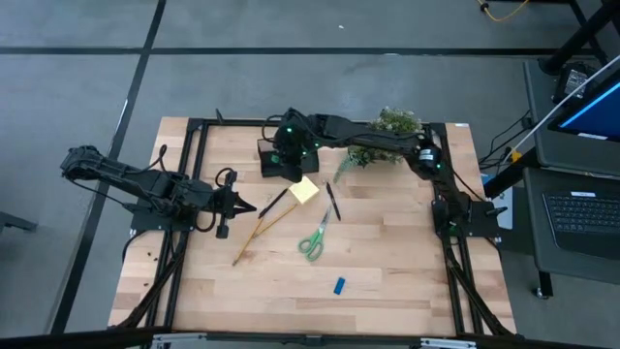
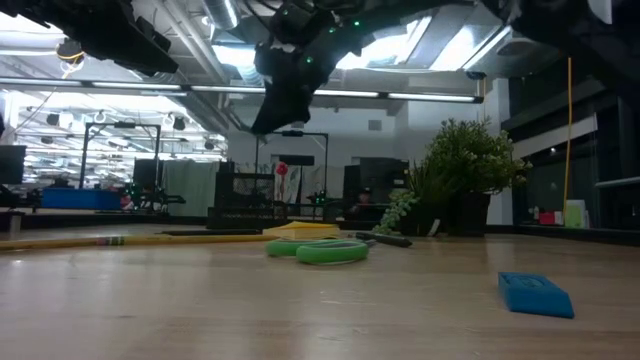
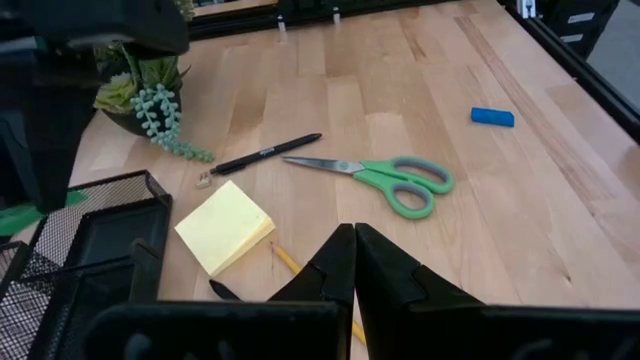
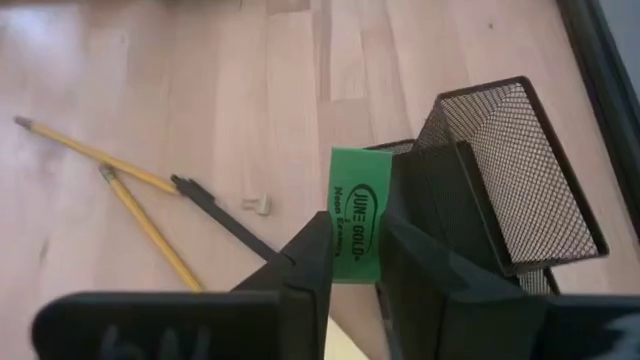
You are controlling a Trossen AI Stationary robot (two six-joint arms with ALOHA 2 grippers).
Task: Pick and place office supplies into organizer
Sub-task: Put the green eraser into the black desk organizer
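A wooden worktop [image 1: 387,291] in a black frame carries the items; a plant [image 1: 392,126] stands at its far edge, and a lit workshop lies behind.

Step in hand: placement. The right gripper [image 4: 352,262] is clamped on a green eraser [image 4: 358,225] and hovers above the mesh organizer [image 4: 510,180], which sits near the far edge, left of centre. The eraser is not yet inside any compartment.

Next move, as judged: centre the eraser over an open compartment, lower it past the rim, then part the fingers. The eraser hangs close to the mesh wall, so a small sideways correction may be needed to avoid snagging.

The left gripper [image 3: 352,262] waits near the left edge, fingers pressed together and empty.

Remaining on the worktop:
- sticky pad [image 1: 304,190], just beside the organizer
- pen [image 1: 332,202]
- two pencils [image 1: 262,228]
- scissors [image 1: 312,240], near the centre
- blue piece [image 1: 340,285], toward the near edge
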